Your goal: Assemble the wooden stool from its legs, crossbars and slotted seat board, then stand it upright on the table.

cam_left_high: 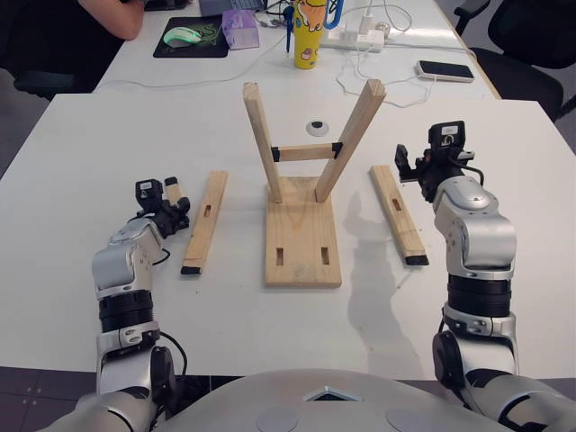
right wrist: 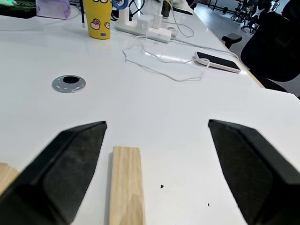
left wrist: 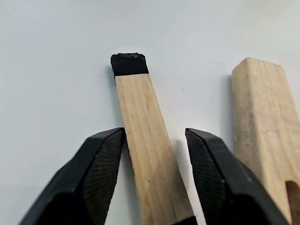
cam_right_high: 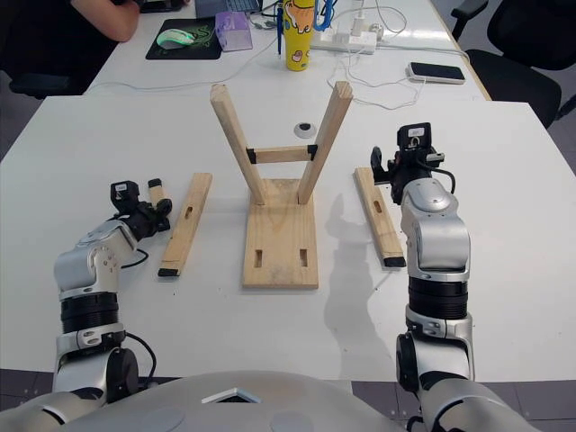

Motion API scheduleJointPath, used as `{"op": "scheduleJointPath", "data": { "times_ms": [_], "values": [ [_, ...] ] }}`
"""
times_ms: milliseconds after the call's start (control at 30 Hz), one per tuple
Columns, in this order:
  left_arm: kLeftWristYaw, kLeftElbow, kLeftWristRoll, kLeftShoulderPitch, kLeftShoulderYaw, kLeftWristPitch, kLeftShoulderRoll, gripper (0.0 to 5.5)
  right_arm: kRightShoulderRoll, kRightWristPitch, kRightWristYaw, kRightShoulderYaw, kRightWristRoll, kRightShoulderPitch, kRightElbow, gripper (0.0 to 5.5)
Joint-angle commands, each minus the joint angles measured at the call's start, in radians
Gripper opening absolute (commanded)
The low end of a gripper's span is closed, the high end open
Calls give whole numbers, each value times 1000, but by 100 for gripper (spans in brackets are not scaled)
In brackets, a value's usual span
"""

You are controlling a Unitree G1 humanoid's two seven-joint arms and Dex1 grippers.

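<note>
The slotted seat board (cam_left_high: 301, 247) lies flat mid-table. Two legs (cam_left_high: 262, 139) (cam_left_high: 352, 137) stand in its far slots, splayed apart and joined by a black-tipped crossbar (cam_left_high: 306, 152). One loose leg (cam_left_high: 205, 220) lies left of the board and another (cam_left_high: 398, 213) lies right of it. A short loose crossbar (left wrist: 145, 140) with a black end lies beside the left leg. My left gripper (left wrist: 154, 136) is open and straddles this crossbar low over the table. My right gripper (right wrist: 157, 126) is open wide over the far end of the right leg (right wrist: 125, 185).
A cable grommet (cam_left_high: 317, 128) sits in the table behind the stool. On the table beyond are a yellow cup (cam_left_high: 308, 36), a phone (cam_left_high: 444, 70), a power strip with cables (cam_left_high: 355, 40), a purple box (cam_left_high: 239, 29) and a mouse on a pad (cam_left_high: 183, 37).
</note>
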Motion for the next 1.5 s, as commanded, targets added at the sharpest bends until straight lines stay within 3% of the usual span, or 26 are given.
{"op": "scheduleJointPath", "data": {
  "times_ms": [33,233,400,567,767,867,967,1033,1267,1500],
  "values": [
    [1,51,4,8,-11,44,18,217,19,14,-24,-23,1,-1,-20,403],
    [-72,190,71,-20,-134,4,97,134,81,28,-77,-95,30,5,-75,403],
    [-120,235,61,-20,-138,-51,118,132,101,-77,-109,-128,24,-5,-117,403],
    [-93,212,100,7,-107,-332,133,132,105,-256,-110,-132,29,-33,-126,403],
    [-46,40,99,98,-46,-674,85,132,166,-278,43,-211,365,-95,-198,403],
    [-33,-32,127,154,-59,-805,71,132,206,-184,88,-261,664,-125,-241,403],
    [-49,-137,162,246,-98,-917,60,132,201,-31,156,-215,963,-49,-294,403],
    [-66,-205,170,307,-124,-961,54,132,178,39,177,-159,1042,31,-333,403],
    [-140,-361,214,532,-232,-1031,64,132,131,59,232,-58,1045,257,-319,403],
    [-195,-388,316,546,-377,-1092,76,132,176,38,268,14,1056,371,-221,403]
  ]
}}
